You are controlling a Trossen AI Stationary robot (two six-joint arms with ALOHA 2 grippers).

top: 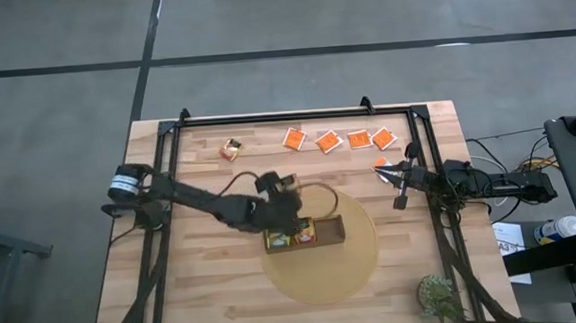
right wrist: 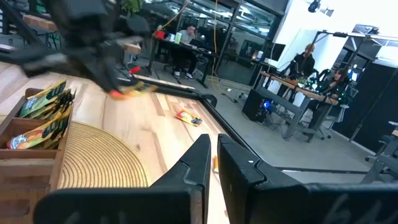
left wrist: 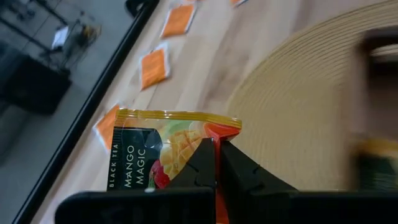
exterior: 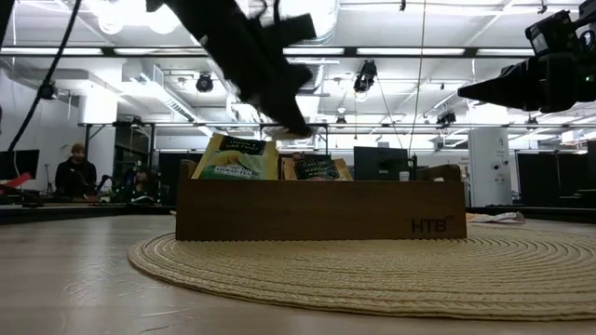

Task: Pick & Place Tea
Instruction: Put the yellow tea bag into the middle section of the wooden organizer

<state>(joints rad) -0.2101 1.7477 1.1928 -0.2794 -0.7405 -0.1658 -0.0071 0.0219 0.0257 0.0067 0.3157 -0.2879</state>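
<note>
Mat (top: 355, 273): round woven mat, centre near side; seats the tray
Tray (exterior: 317, 209): wooden, marked "HTB"; sachets upright in left and middle compartments, right one apparently unfilled
Left gripper (left wrist: 216, 163): over the tray; clamped on a "BLACK TEA MANGO MAGIC" sachet (left wrist: 163, 149), probably for sorting
Right gripper (right wrist: 213, 163): right edge, waiting; pinched together, nothing held
Orange sachets (top: 339, 139): far-side row, awaiting pickup

Left claw (left wrist: 216, 163) pinched closed mid-table; right claw (right wrist: 213, 167) closed, arm waiting.

A wooden table (top: 216, 296) carries a round woven mat (top: 355, 268) near its front edge, orange sachets (top: 339, 139) along the back edge, and a plant (top: 439, 298) at the front right corner.
</note>
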